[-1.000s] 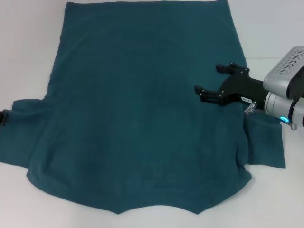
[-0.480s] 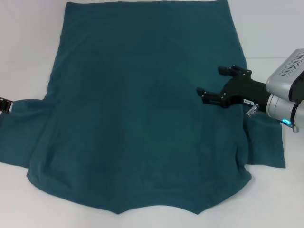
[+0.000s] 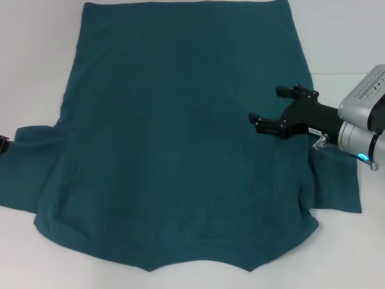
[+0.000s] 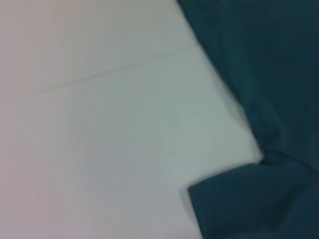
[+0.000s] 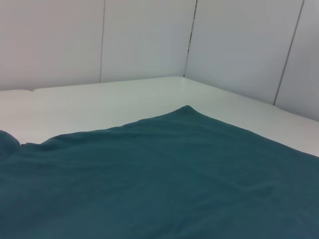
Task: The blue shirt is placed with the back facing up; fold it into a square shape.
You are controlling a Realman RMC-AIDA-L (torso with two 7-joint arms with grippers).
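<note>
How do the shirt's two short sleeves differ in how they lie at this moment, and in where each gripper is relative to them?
On the dark teal-blue cotton T-shirt, the left sleeve lies fully exposed, with the left gripper barely in view at its outer edge. The right sleeve is partly hidden under the right gripper, whose open fingers hover over the shirt's body. Both sleeves are spread flat on the white table, unfolded.

White desk (image 3: pixel 36 72) carrying one blue shirt (image 3: pixel 174 150).

The blue shirt lies spread flat on the desk, plain side up, its body reaching from the near edge of the head view to the far edge. One short sleeve lies out to each side, flat on the white top. A thin seam line runs across the desk beside the shirt's left side.
</note>
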